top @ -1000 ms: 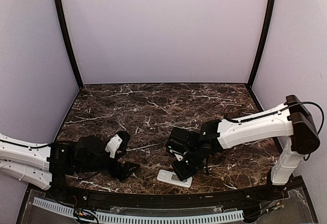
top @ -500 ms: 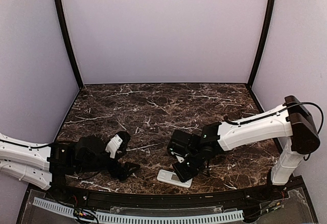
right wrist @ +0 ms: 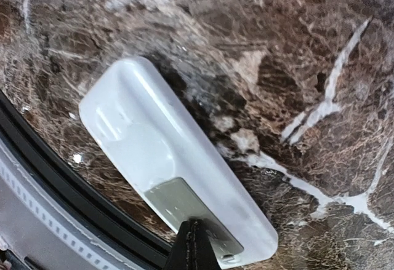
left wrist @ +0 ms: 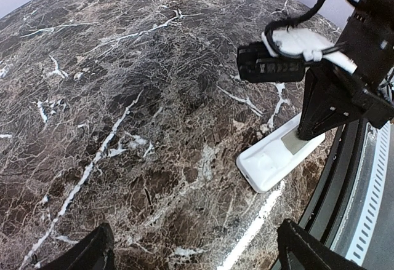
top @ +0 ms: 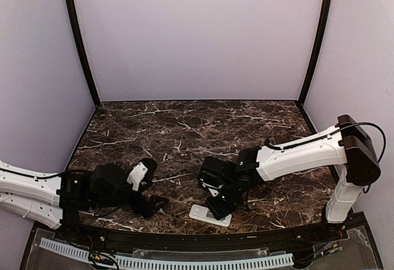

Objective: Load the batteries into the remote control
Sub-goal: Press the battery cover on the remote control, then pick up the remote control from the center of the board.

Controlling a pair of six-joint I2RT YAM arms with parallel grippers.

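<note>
The white remote control lies back-up near the table's front edge. It also shows in the left wrist view and the right wrist view. Its grey recessed compartment faces up. My right gripper is shut, and its joined fingertips touch down in that compartment; in the top view it stands over the remote's right end. My left gripper is open and empty, low over the marble to the left of the remote. I cannot make out the batteries in any view.
The black front rail runs just in front of the remote's near edge, with a white slotted strip beyond it. Dark marble stretches to the back wall.
My right arm has shifted slightly to the left, its fingertips staying on the remote. The left arm and the remote have not moved.
</note>
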